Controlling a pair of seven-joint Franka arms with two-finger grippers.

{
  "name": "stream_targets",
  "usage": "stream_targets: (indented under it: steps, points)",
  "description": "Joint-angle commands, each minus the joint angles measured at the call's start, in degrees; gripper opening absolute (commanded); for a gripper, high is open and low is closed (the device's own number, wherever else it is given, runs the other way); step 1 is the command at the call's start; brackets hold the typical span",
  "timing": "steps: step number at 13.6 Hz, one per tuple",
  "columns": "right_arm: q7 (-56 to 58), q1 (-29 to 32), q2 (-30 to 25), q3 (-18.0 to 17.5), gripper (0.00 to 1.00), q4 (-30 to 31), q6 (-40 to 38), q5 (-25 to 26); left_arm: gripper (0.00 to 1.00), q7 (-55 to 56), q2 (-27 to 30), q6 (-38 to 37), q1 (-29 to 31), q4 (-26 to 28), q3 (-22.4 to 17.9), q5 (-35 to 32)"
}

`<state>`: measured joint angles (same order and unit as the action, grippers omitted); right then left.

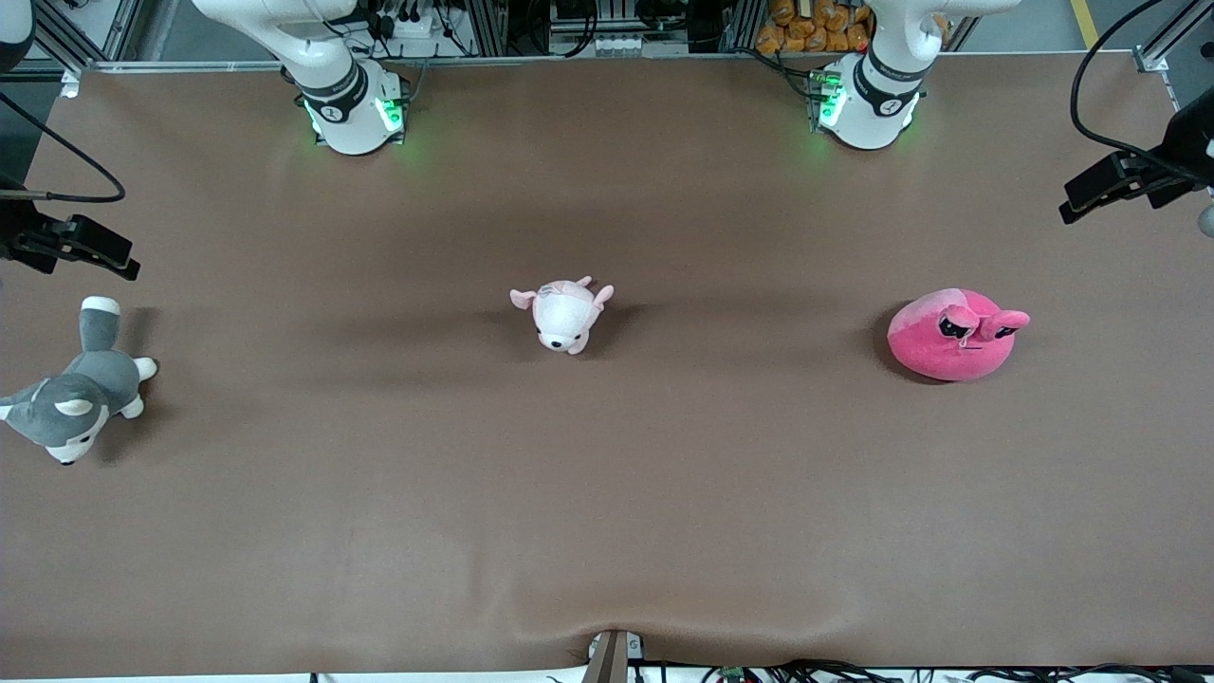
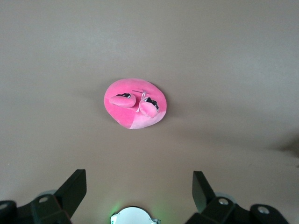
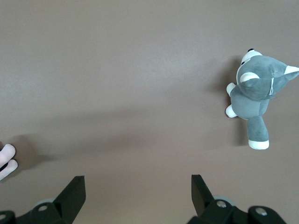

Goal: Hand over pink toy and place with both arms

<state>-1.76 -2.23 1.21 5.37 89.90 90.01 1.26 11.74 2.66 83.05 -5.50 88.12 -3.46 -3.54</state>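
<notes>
Three plush toys lie on the brown worktop [image 1: 607, 531], all untouched. The pink toy [image 1: 956, 334] rests toward the left arm's end, at about 3 o'clock from the small pale toy [image 1: 565, 314] at the worktop's middle. A grey husky [image 1: 78, 389] lies at the right arm's end, at about 9 o'clock from that pale toy.

Left jaws [image 2: 139, 190] hang high over the worktop, spread wide and holding nothing. In the left wrist view the pink toy [image 2: 135, 103] sits between the lines of the two fingers, which suggests this arm is placed for a straight descent onto it. The toy lies eyes up with both ears flopped over its face; the rounded body offers the broader grip.

Right jaws [image 3: 138, 190] also hang high, wide apart and empty, over bare worktop between the husky [image 3: 258, 95] and the pale toy [image 3: 6, 161]. This arm waits; its post near the other end probably suits receiving the toy later.

The task has not started: no grasp, no handover.
</notes>
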Motion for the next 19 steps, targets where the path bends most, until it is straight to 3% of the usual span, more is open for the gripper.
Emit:
stream_targets:
  steps: [1,19]
  points:
    - [-0.3,-0.1,0.1,-0.5,1.00,0.1,0.3,0.0,1.00,1.7,-1.2,-1.2,0.0,-2.0,0.0,-0.1]
    - [-0.3,-0.1,1.5,-0.5,1.00,0.2,1.0,0.0,1.00,1.0,-1.0,-1.3,-0.6,-1.5,0.8,-0.9]
